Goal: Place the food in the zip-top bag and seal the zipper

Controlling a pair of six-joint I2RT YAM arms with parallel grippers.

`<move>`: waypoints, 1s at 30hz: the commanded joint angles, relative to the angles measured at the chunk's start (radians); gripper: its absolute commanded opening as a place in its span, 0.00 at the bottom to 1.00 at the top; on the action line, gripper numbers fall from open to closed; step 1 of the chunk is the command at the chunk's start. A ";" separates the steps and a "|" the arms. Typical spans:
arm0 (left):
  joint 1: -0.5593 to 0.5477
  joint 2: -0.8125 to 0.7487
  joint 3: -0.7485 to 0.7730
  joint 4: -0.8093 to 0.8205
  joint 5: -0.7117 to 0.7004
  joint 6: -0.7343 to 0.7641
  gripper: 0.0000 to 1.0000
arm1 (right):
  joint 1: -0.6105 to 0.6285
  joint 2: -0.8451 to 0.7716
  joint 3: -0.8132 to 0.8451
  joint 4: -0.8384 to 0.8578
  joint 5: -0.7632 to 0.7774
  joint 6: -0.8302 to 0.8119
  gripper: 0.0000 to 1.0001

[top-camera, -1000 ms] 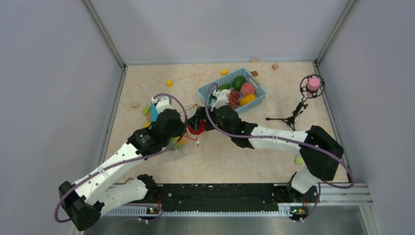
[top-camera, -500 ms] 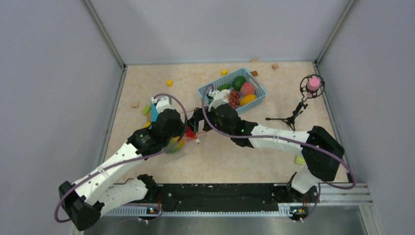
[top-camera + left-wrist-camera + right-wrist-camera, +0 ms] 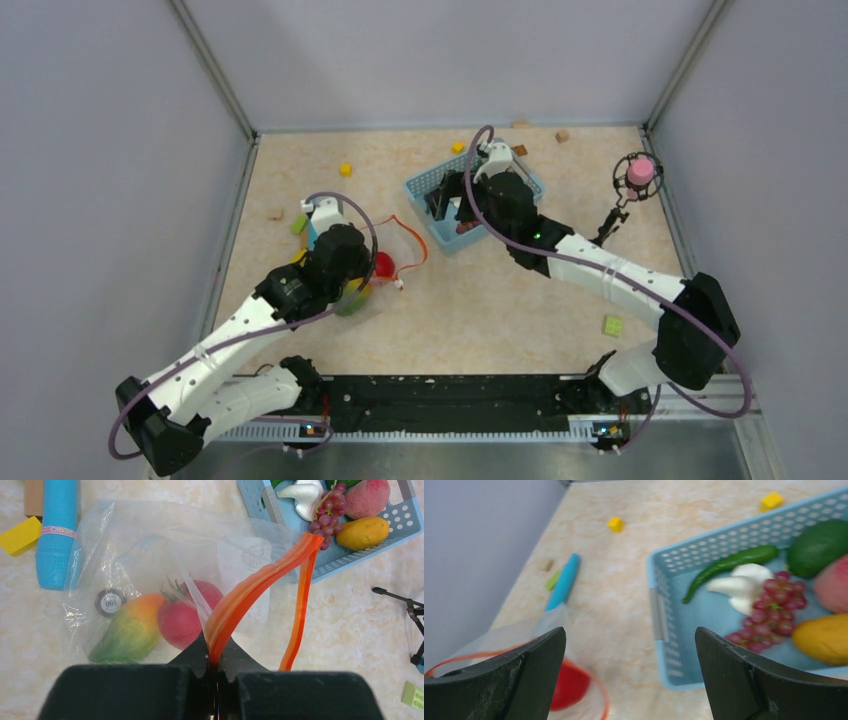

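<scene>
Beige marbled tabletop; grey walls

I see an orange-red zipper, a clear bag, a red tomato. The basket is light blue, perforated; the surface marbled beige.

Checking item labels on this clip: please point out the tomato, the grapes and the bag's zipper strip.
tomato (image 3: 177,625), left wrist view, middle of its red body.
grapes (image 3: 781,607), right wrist view, centre of the bunch.
zipper strip (image 3: 262,576), left wrist view, midway along the orange band.
</scene>
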 commanded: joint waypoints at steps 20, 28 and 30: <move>0.004 -0.005 -0.001 0.016 -0.081 -0.014 0.00 | -0.285 0.675 0.460 -0.179 -0.106 0.075 0.89; 0.004 0.000 -0.002 0.020 -0.075 -0.013 0.00 | -0.285 0.674 0.468 -0.244 -0.013 0.045 0.89; 0.004 0.004 -0.003 0.021 -0.073 -0.012 0.00 | -0.285 0.659 0.460 -0.267 0.024 0.032 0.88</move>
